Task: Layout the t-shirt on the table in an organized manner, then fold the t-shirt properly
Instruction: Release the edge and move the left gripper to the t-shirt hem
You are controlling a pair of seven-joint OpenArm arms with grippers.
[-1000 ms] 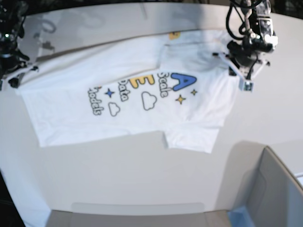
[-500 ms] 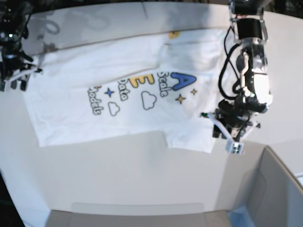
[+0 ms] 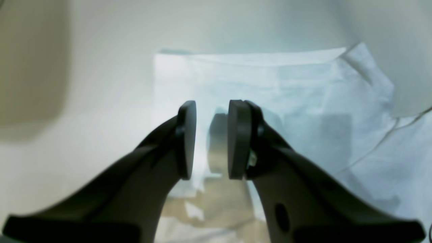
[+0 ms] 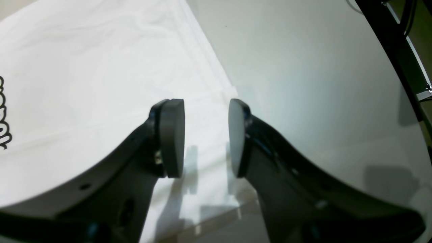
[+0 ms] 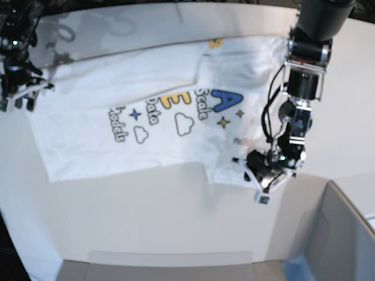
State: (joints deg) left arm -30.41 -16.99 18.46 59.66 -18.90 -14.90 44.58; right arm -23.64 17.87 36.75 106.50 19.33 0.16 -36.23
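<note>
White cotton, the shirt [image 5: 152, 111] lies spread flat on the table [image 5: 146, 216], its length running left to right in the base view, print facing up, one side folded over so only part of the lettering shows. Taking the shirt as the landmark: the left arm [image 5: 302, 88] reaches down along the shirt's right side in the base view, its forearm pointing toward the near edge and the wrist bent in over the near-right corner. The left gripper [image 3: 212, 140] hangs low over that corner, jaws parted by a narrow gap with nothing between them; its wrist view shows a folded layer of cloth and a hem straight ahead. The right arm [image 5: 17, 64] sits at the shirt's far-left corner, mostly out of frame. The right gripper [image 4: 206, 136] hovers over the shirt's edge there, one pad [image 4: 172, 136] above the cloth and the other above bare table, jaws somewhat apart and empty. Beyond the near-right corner stands a grey bin [image 5: 343, 234].
</note>
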